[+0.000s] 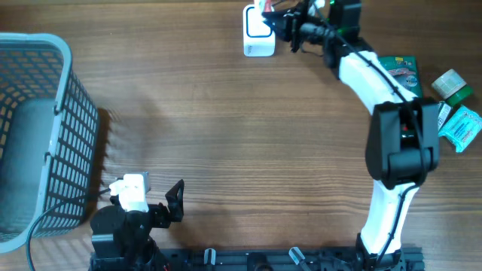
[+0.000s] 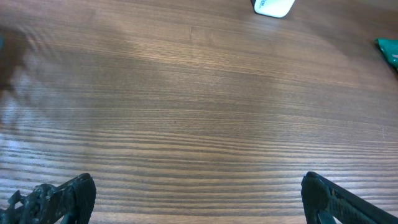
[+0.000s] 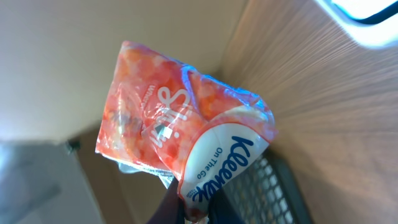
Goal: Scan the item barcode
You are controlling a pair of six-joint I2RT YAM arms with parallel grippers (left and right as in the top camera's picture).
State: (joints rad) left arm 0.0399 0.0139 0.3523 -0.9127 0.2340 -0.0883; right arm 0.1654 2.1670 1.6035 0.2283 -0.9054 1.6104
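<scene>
Grips Kleenex On The Go tissue pack (image 3: 186,143) in closed right gripper (image 3: 193,211) at twelve o'clock, just beside white scanner (image 1: 257,36); leaves left gripper (image 2: 199,199) wide open, empty, at seven o'clock; rates pickup done, scan itself seemingly pending.

A grey mesh basket (image 1: 75,150) is set at the left edge of the wooden surface (image 1: 226,128). Near the right edge, a green packet (image 1: 401,71), a green-capped bottle (image 1: 452,85) and a teal wrapped pack (image 1: 461,126) are laid close together.
</scene>
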